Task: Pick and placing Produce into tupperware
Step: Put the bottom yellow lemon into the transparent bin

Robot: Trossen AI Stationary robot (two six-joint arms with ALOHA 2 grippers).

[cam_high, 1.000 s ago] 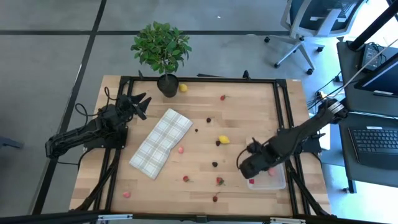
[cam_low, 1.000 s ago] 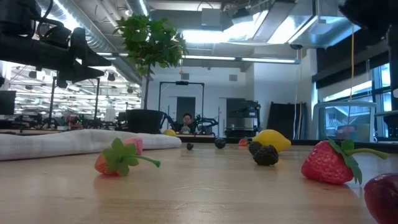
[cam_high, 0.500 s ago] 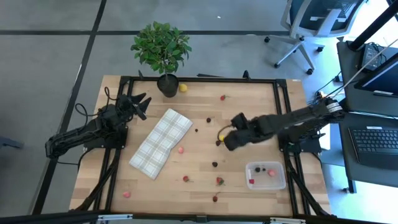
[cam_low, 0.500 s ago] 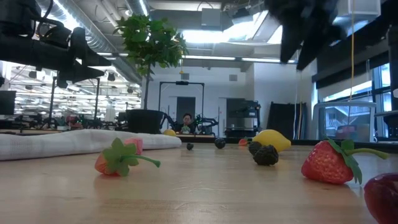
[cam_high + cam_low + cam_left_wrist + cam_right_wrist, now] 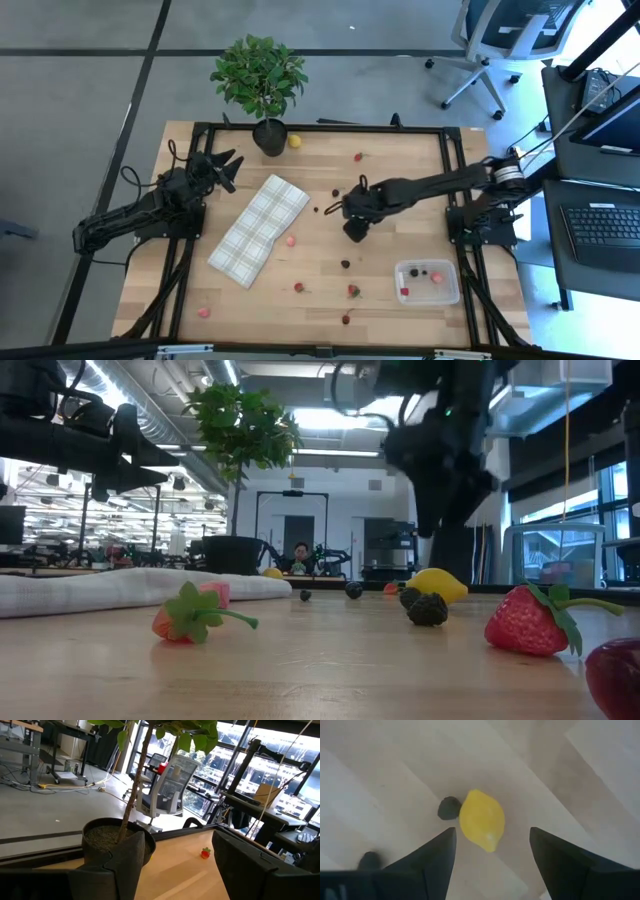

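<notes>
My right gripper (image 5: 492,840) is open and hangs over the middle of the table (image 5: 352,226), pointing down. A yellow toy lemon (image 5: 481,820) lies on the wood below the gap between its fingers, with a dark berry (image 5: 449,808) touching its side. In the low view the gripper (image 5: 445,490) stands above that lemon (image 5: 436,584). The clear tub (image 5: 452,285) sits near the table's near right corner and holds a red, a pink and two dark pieces. My left gripper (image 5: 225,168) is open and waits in the air by the plant pot.
A plaid cloth (image 5: 260,228) lies left of centre. A potted plant (image 5: 262,80) stands at the far edge with a second lemon (image 5: 294,142) beside it. Strawberries (image 5: 353,291) and dark berries (image 5: 345,264) lie scattered over the wood, and another dark berry (image 5: 369,860) is close to my right gripper.
My right gripper has swung from above the tub toward the table's left and far side, and now hangs over the lemon in the middle. The tub and the pieces in it have stayed where they were.
</notes>
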